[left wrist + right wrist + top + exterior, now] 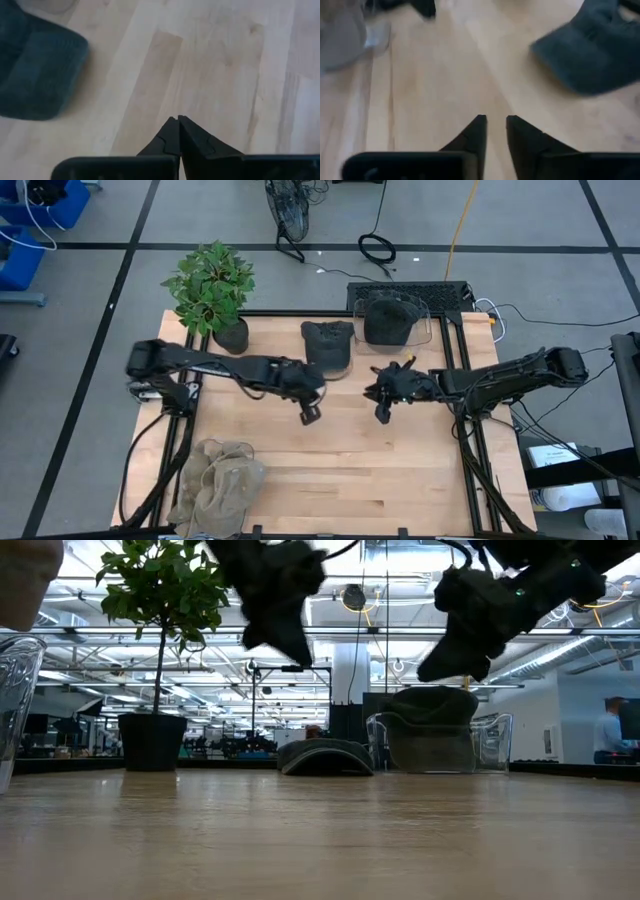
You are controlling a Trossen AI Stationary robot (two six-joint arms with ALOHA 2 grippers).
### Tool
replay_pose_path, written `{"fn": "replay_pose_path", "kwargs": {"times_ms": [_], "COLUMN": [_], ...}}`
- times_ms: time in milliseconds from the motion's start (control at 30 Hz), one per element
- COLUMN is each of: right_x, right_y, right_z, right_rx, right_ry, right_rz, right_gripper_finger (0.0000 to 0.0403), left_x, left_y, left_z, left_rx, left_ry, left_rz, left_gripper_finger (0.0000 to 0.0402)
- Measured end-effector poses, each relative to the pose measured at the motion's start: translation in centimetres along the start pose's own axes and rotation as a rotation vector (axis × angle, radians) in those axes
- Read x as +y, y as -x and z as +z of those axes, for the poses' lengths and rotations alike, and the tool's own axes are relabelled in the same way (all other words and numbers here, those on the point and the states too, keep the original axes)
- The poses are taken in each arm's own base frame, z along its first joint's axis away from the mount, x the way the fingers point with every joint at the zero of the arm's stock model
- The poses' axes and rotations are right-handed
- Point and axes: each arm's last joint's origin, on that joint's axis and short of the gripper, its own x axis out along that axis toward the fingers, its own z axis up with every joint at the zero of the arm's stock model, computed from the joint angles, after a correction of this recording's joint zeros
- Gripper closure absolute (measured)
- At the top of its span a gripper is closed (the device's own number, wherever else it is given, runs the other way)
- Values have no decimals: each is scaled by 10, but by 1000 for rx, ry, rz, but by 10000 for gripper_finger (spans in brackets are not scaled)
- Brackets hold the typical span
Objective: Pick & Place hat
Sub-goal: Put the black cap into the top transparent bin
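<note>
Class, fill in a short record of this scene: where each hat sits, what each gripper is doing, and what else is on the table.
dark hat: flat on the table, far side, centre
second dark hat: inside a clear container
left gripper: above bare wood, jaws shut, empty
right gripper: above bare wood, jaws slightly open, empty
other items: potted plant, beige cloth

Dark hat point(35, 75) cut off edgewise.

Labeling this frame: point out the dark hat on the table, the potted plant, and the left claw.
dark hat point(328, 345), high view, crown.
potted plant point(212, 285), high view, leaves.
left claw point(178, 120), left wrist view, shut fingertips.
</note>
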Motion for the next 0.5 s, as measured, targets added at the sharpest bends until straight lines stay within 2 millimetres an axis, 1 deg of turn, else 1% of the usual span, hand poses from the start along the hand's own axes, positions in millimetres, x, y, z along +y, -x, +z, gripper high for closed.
{"fn": "replay_pose_path", "kwargs": {"times_ms": [67, 133, 200, 267, 333, 400, 500], "right_x": [-3, -4, -5, -6, -6, -7, -13], "right_y": [0, -1, -5, -13, -26, -42, -70], "right_z": [7, 19, 35, 54, 78, 101, 136], "right_rx": [-40, -69, -99, -124, -148, -149, -80], "right_ry": [-11, 15, 63, 120, 165, 206, 290], "right_rz": [-3, -14, -35, -90, -144, -187, -221], "right_gripper_finger": [318, 286, 253, 220, 191, 169, 145], "left_x": [13, 27, 40, 50, 61, 69, 79], "left_y": [1, 7, 15, 22, 31, 42, 52], "left_z": [-20, -38, -57, -74, -91, -101, -118], "left_rx": [-49, -119, -192, -261, -305, -372, -406], "left_ry": [20, 42, 58, 53, 58, 70, 95], "left_rz": [-37, -86, -122, -159, -170, -177, -167], "left_gripper_finger": [397, 398, 397, 398, 398, 396, 398]}}
